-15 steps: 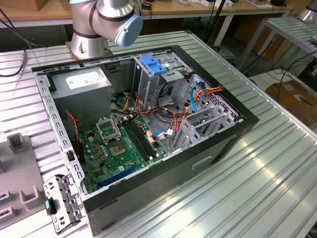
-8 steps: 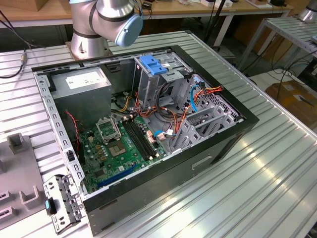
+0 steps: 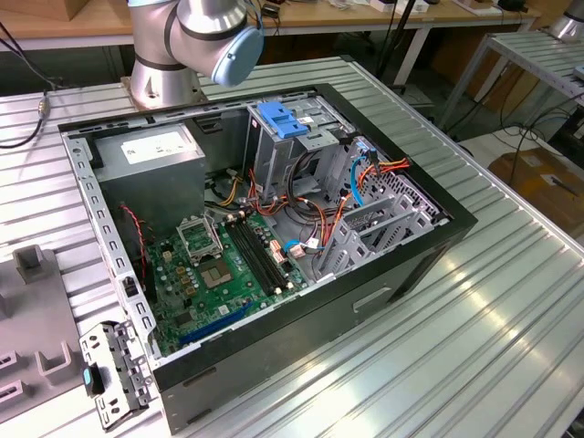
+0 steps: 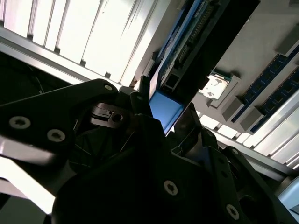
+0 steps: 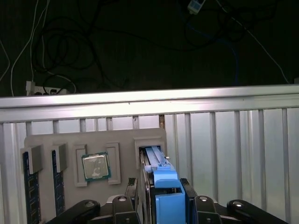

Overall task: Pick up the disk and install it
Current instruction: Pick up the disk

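Note:
The disk (image 5: 158, 161) stands on edge in a slot of a grey fixture tray (image 5: 65, 140), its blue carrier rail facing the camera. In both wrist views my gripper (image 5: 164, 187) straddles that blue end, one black finger (image 5: 144, 191) on each side of it, but it is not yet shut on the disk. From the second wrist view the disk (image 4: 187, 46) runs away from the gripper (image 4: 166, 112) as a dark strip with a blue end. The open computer case (image 3: 401, 274) lies on the table in the exterior view.
The tray also holds a processor chip (image 5: 96, 166) and memory sticks (image 5: 32, 186). Inside the case are a tall grey drive cage with a blue handle (image 3: 283, 119), a grey power supply box (image 3: 151, 151), a green motherboard (image 3: 219, 265) and loose cables. The arm's base (image 3: 160, 64) stands behind the case.

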`<state>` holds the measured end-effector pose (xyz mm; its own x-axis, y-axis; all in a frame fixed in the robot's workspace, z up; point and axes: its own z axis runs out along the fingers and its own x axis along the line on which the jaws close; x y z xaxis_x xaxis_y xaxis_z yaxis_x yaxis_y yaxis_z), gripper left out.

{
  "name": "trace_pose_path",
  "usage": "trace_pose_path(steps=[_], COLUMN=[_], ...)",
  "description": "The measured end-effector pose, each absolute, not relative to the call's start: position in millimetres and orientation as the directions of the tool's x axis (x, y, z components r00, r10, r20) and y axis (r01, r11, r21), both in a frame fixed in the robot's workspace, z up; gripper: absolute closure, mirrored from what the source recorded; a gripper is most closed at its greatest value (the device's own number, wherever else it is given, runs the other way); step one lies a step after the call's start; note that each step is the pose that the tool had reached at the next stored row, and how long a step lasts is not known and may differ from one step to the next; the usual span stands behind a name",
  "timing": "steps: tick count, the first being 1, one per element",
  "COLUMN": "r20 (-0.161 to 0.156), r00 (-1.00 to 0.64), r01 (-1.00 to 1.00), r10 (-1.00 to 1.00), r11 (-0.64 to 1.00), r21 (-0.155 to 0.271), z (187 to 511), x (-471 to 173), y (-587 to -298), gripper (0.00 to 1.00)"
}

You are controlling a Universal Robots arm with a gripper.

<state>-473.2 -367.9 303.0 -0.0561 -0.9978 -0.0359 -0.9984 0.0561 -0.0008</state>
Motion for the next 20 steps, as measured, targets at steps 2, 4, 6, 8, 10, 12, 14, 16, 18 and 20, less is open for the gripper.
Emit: trace_pose_path(steps=[2,4,6,8,10,12,14,16,18,20], r20=[-0.036,-0.036,-0.036,-0.036,-0.036,-0.035,-0.035,-0.035,-0.035,-0.035], r00=[-0.056,-0.056,-0.056,-0.056,-0.056,-0.056,-0.056,-0.056,-0.056,-0.056], r01=[-0.998,-0.998,-0.998,-0.998,-0.998,-0.998,-0.998,-0.998,-0.998,-0.998], r10=[-0.998,-0.998,-0.998,-0.998,-0.998,-0.998,-0.998,-0.998,-0.998,-0.998], r11=[0.056,0.056,0.056,0.056,0.056,0.056,0.056,0.056,0.056,0.056], r21=[-0.001,-0.001,-0.001,-0.001,-0.001,-0.001,-0.001,-0.001,-0.001,-0.001], z=[301.8,300.4,299.0,297.9,296.3,295.1,295.0,294.7,294.7,294.5], x=[-473.1,-473.1,-473.1,-473.1,-473.1,-473.1,-473.2,-473.1,-473.1,-473.1], y=[-367.8,-367.8,-367.8,-367.8,-367.8,-367.7,-367.8,-367.7,-367.7,-367.6], gripper=[0.52,0.52,0.52,0.52,0.52,0.52,0.52,0.52,0.52,0.52])
